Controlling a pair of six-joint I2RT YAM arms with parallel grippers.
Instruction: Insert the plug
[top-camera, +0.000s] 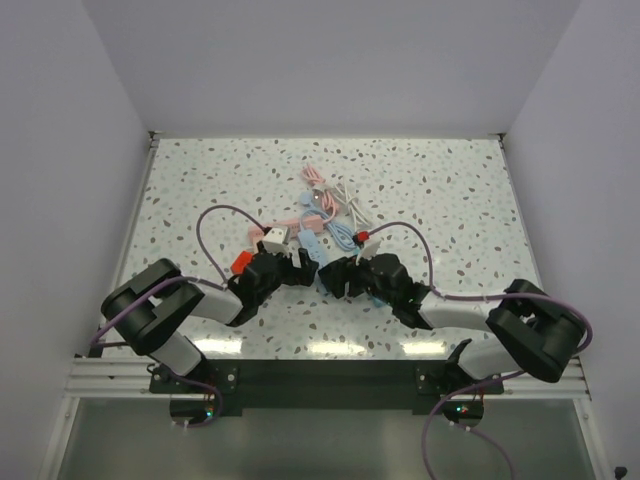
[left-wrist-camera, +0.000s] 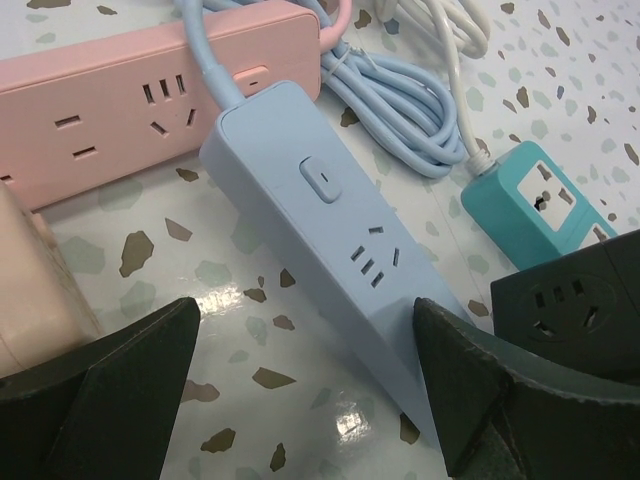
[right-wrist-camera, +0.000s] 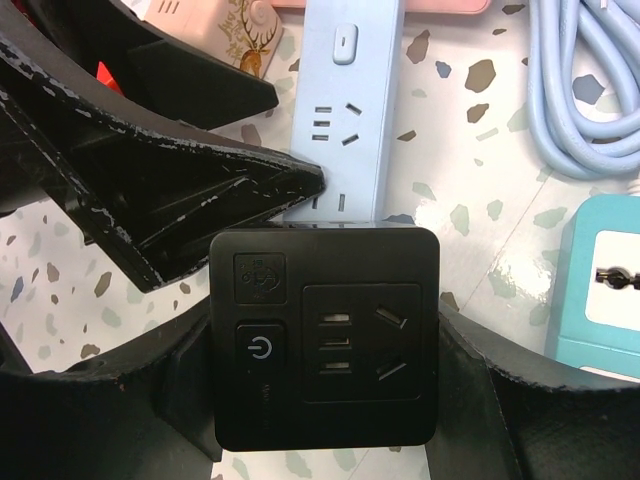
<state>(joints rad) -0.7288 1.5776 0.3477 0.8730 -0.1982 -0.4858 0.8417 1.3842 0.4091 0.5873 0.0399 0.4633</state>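
Observation:
A light blue power strip with a switch and socket faces lies on the speckled table, also in the right wrist view and the top view. My left gripper is open, its jaws to the left of the strip's near end, the right finger against the strip's side. My right gripper is shut on a black square adapter plug with a power button and socket face, held just short of the strip's near end. The adapter also shows at the right in the left wrist view.
A pink power strip lies behind the blue one. A teal socket block and a coiled blue cable lie to the right. A cream box sits at the left. Loose cables pile up mid-table.

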